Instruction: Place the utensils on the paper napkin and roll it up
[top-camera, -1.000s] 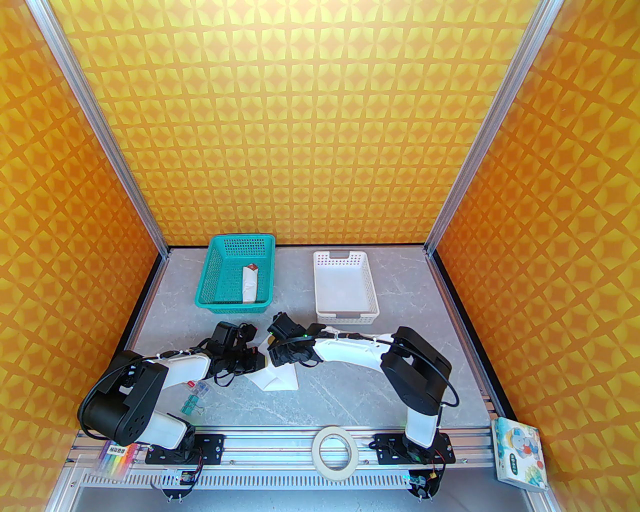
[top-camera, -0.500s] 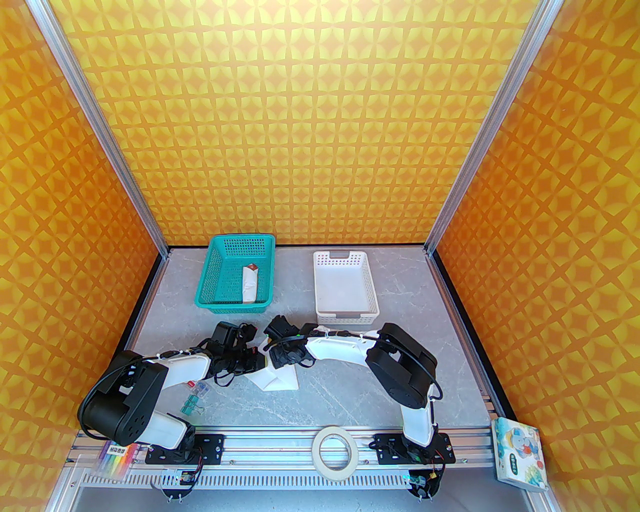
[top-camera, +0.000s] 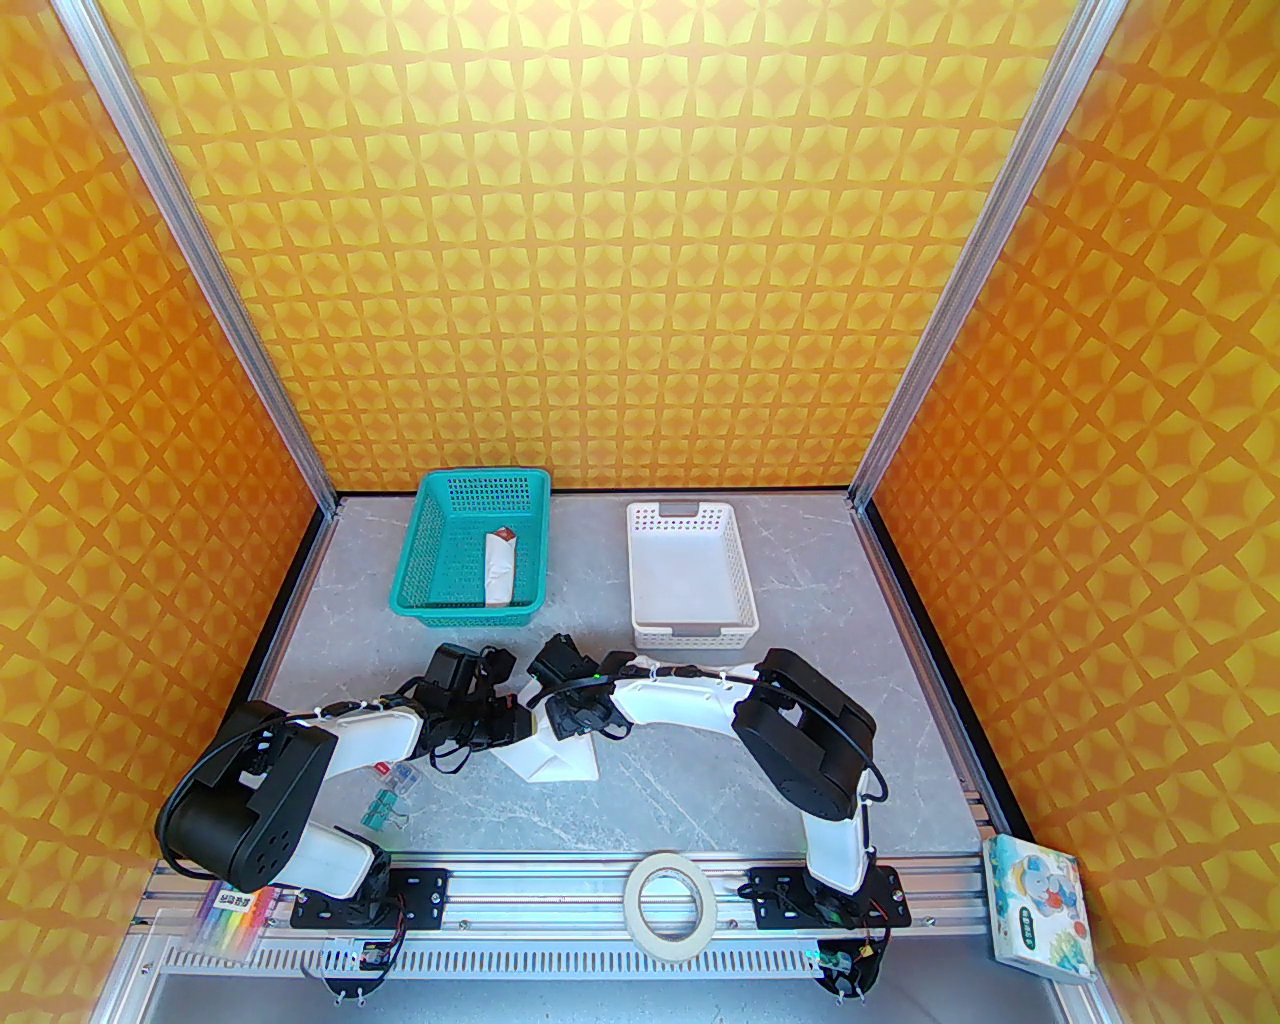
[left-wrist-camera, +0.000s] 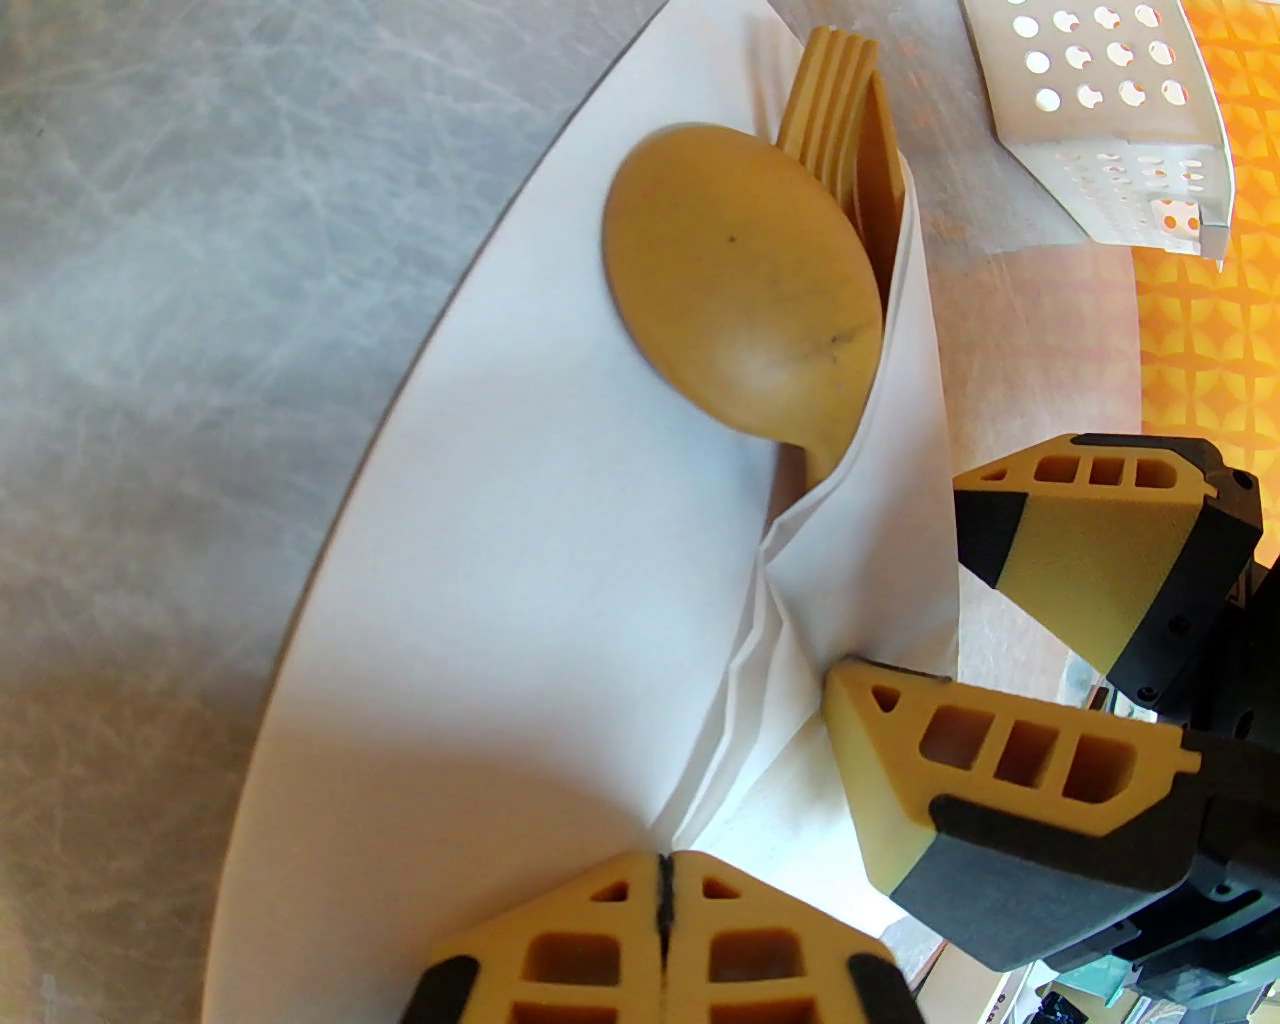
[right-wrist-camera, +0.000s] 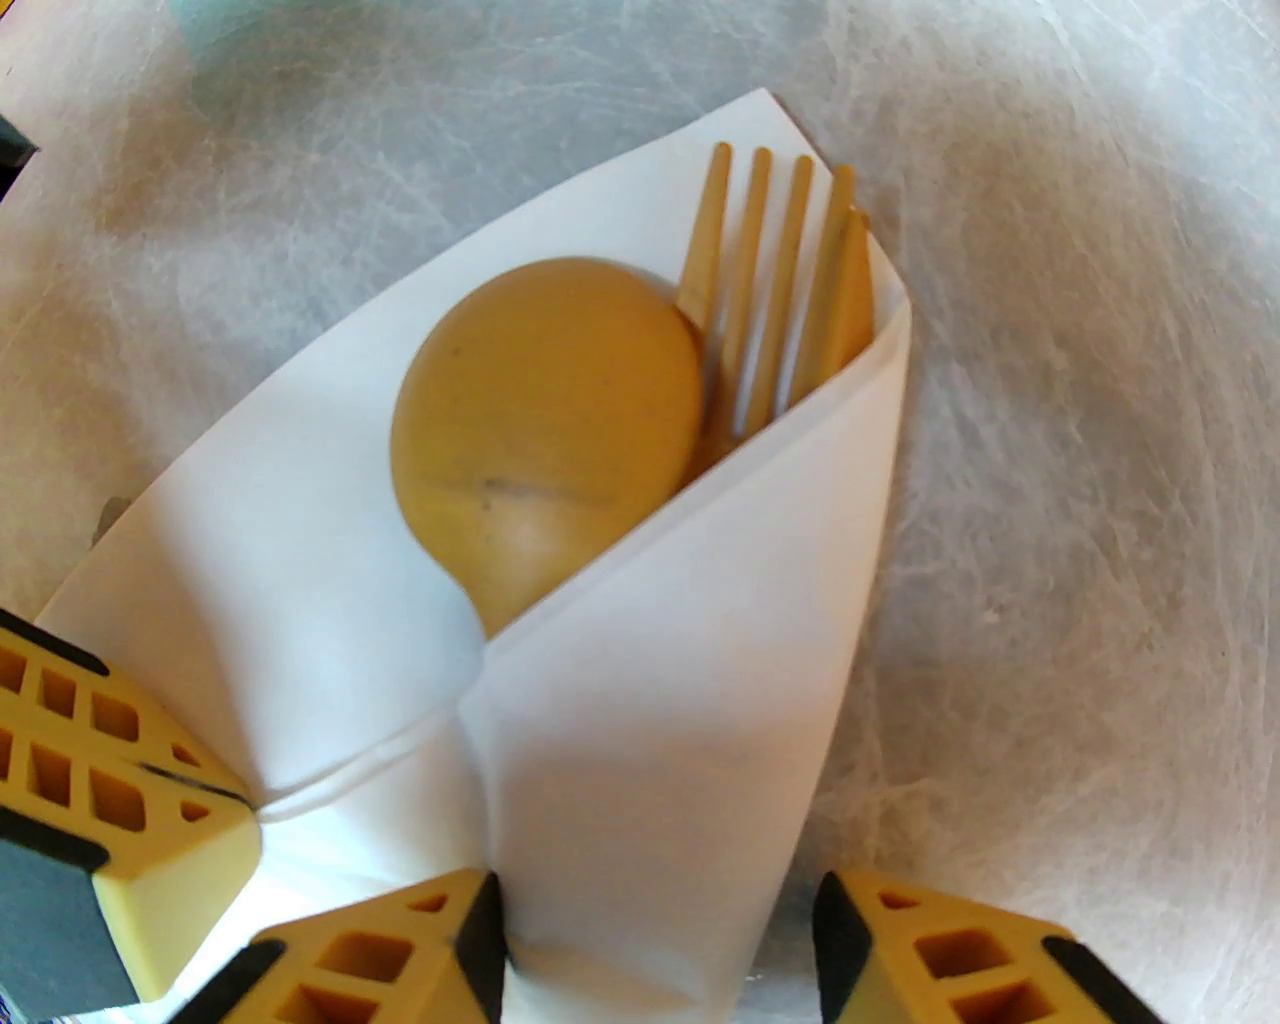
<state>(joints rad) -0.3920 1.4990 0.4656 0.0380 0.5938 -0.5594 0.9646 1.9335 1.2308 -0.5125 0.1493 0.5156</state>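
A white paper napkin lies on the grey marbled table, near its middle and towards the arms, between the 2 grippers. 1 flap is folded diagonally over the handles of 3 tan wooden utensils, making an open cone.

In the right wrist view, the spoon lies on the left of the pocket with its round bowl showing. The fork sits just beside it, its neck tucked behind the bowl's edge. Its 4 tines point out past the fold.

The left gripper is pressed fully together. The napkin's pleats run into its tips, so it pinches the paper at the cone's narrow end. The right gripper has its jaws partway apart, straddling the folded flap at that same narrow end. 1 finger touches the paper and the other stands just clear of its edge, so it grips nothing.

Beyond the napkin, well apart from it, stand 2 baskets. The teal basket on the left holds a white roll with a red-brown tip. The white basket is on the right. A roll of masking tape rests between the arm bases.
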